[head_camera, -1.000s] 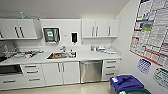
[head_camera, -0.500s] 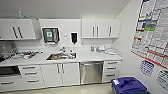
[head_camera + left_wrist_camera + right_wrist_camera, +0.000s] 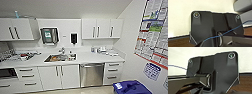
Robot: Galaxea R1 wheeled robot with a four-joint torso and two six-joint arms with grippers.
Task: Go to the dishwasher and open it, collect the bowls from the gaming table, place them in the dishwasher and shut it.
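Gripper state could not be told for either arm; the wrist views gave dark plate, pale wall and wood-toned floor, nothing of the fingers. Ahead, the dishwasher [image 3: 91, 74] stood shut under the white tabletop [image 3: 100, 58], right of the sink [image 3: 60, 57] and the white cabinet doors [image 3: 60, 76], left of a drawer stack [image 3: 113, 73]; a blue bin [image 3: 131, 88] sat near on the right. Its handle seemed to run along the top edge, though blurred. Approaching squarely, stopping short enough for the door to drop, and keeping clear of the bin would probably serve best.
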